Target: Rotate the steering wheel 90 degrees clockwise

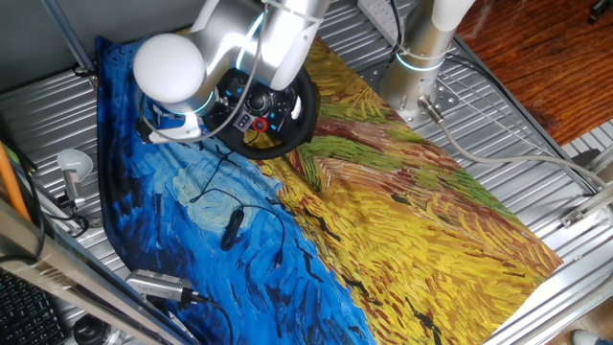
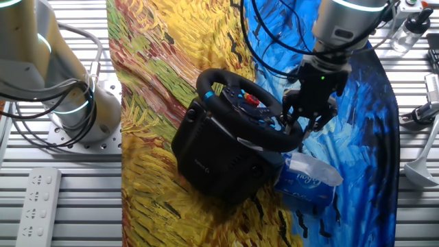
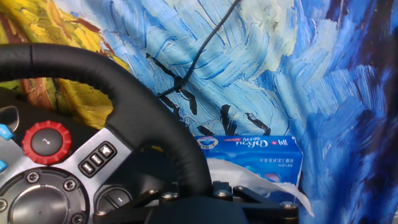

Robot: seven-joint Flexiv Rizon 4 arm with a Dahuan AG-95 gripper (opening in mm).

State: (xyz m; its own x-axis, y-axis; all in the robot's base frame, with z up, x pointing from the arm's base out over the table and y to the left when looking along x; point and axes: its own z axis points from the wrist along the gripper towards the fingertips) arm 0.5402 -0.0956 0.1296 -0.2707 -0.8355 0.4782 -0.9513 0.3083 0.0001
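Observation:
The steering wheel (image 2: 230, 103) is black with a thick round rim, a red knob (image 2: 252, 101) and bluish accents, mounted on a black base on the painted cloth. It also shows in one fixed view (image 1: 299, 113), partly hidden by my arm. My gripper (image 2: 302, 118) sits at the rim's right end in the other fixed view. In the hand view the rim (image 3: 93, 68) curves down between my fingers, and the gripper (image 3: 189, 196) is closed around it. The red knob (image 3: 46, 142) lies left of the rim.
A blue tissue pack (image 2: 305, 182) lies just beside the wheel base under my gripper, also in the hand view (image 3: 249, 155). A small black cabled device (image 1: 231, 228) lies on the blue cloth. A second arm's base (image 2: 75, 103) stands beside the cloth. A power strip (image 2: 38, 199) lies near it.

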